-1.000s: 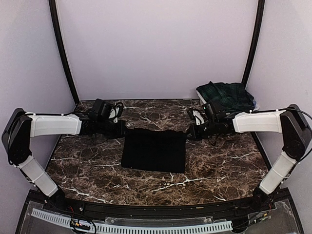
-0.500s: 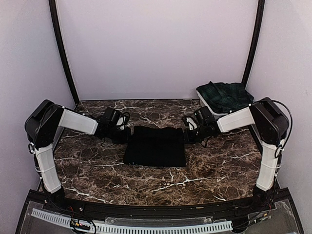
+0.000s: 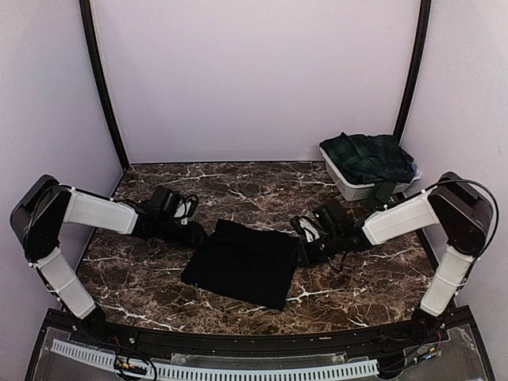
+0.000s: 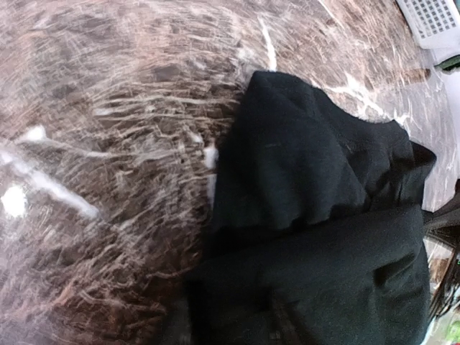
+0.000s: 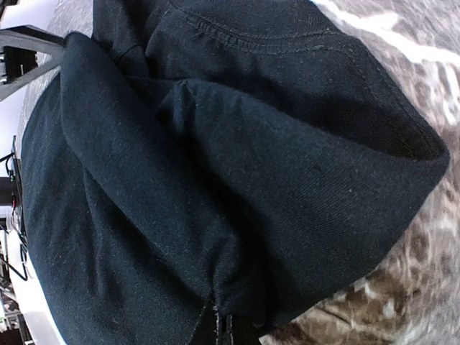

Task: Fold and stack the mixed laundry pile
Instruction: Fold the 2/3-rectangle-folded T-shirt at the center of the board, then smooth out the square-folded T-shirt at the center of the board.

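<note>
- A plain black cloth piece (image 3: pixel 242 266), folded into a rough square, lies flat near the middle of a dark brown marble-patterned worktop (image 3: pixel 143 278). It sits askew, with one corner pointing toward the back wall.
- The left arm's fingers (image 3: pixel 198 236) sit low at the cloth's left edge, close to its far corner.
- From above, the left fingers and the dark fabric blur together, so touching cannot be told from just beside.
- The left wrist view shows the black cloth (image 4: pixel 316 237) filling the lower right. A loose upper layer is folded over a thicker one, and bare worktop (image 4: pixel 108 144) lies to the left.
- The left fingers do not show plainly in that view, so how far apart they stand, and whether they hold anything, cannot be told.
- The right arm's fingers (image 3: pixel 304 252) press against the cloth's right edge, low on the worktop.
- The right wrist view is almost all black fabric (image 5: pixel 215 180), gathered into soft ridges that run down to the bottom centre of the picture. There the right fingers are fully closed, pinching a fold of the cloth.
- A strip of marbled worktop (image 5: pixel 431 237) shows along the right of that view.
- A white slatted plastic basket (image 3: pixel 349 189) stands at the far right corner of the worktop, well apart from the cloth.
- A dark green-and-navy tartan skirt (image 3: pixel 369 155) is heaped in the basket, rising above the rim. A dark fold of fabric hangs over the near wall.
- One corner of the basket (image 4: pixel 431 18) shows at the top right of the left wrist view.
</note>
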`<move>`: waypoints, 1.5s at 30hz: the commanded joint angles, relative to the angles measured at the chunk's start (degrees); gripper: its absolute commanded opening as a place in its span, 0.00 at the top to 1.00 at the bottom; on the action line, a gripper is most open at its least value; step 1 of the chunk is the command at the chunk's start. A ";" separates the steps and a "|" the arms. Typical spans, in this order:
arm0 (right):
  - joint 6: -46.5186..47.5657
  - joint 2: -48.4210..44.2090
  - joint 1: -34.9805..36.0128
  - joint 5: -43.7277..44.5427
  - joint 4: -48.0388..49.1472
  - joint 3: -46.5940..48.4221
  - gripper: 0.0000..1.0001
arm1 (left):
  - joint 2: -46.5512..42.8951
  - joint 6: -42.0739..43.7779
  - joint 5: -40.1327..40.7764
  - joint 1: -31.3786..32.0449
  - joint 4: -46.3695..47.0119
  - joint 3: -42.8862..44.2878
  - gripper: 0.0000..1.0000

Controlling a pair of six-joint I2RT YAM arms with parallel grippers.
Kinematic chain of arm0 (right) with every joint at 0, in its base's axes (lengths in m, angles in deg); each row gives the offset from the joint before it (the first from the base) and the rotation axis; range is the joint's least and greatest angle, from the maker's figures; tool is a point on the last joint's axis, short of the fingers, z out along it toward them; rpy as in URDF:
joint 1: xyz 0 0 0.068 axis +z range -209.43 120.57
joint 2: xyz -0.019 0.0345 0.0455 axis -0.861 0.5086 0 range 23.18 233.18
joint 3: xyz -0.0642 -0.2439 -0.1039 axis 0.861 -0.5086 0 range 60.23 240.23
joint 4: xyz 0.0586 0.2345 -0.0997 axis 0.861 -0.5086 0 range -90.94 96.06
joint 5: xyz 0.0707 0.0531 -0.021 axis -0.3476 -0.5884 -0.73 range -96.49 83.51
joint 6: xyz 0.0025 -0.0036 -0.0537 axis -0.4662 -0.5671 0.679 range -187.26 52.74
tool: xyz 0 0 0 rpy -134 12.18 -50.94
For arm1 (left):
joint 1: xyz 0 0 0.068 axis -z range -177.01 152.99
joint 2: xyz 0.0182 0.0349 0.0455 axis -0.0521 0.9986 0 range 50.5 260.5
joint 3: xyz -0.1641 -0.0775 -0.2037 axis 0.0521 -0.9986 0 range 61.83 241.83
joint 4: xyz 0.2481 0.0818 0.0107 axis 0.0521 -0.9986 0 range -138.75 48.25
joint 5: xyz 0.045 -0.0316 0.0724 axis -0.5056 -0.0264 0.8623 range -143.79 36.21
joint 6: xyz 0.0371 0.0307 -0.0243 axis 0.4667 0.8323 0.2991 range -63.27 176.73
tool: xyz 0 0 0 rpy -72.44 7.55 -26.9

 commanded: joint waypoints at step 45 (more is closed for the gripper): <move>13.77 19.66 -4.60 -17.86 -19.47 41.65 0.69 | 9.37 71.88 -4.17 14.49 -7.77 21.15 0.60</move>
